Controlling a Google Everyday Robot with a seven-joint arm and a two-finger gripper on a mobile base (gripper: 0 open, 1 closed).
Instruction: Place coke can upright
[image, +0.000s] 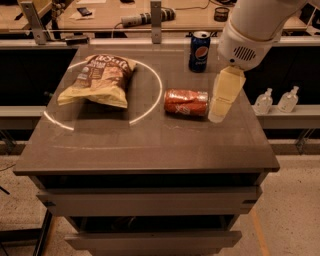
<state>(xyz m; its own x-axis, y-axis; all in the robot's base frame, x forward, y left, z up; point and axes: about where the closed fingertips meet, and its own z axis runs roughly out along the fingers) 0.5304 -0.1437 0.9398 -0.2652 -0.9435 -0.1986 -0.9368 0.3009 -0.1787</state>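
Observation:
The coke can (186, 102) is red-orange and lies on its side on the dark table (145, 145), right of the middle. My gripper (219, 113) hangs from the white arm at the upper right, with its pale tip just right of the can's right end, well above the tabletop. It holds nothing that I can see.
A dark blue Pepsi can (199, 51) stands upright near the table's back edge, behind the coke can. A chip bag (98, 80) lies at the left inside a white ring marked on the table. Two small bottles (276, 100) stand on a ledge at the right.

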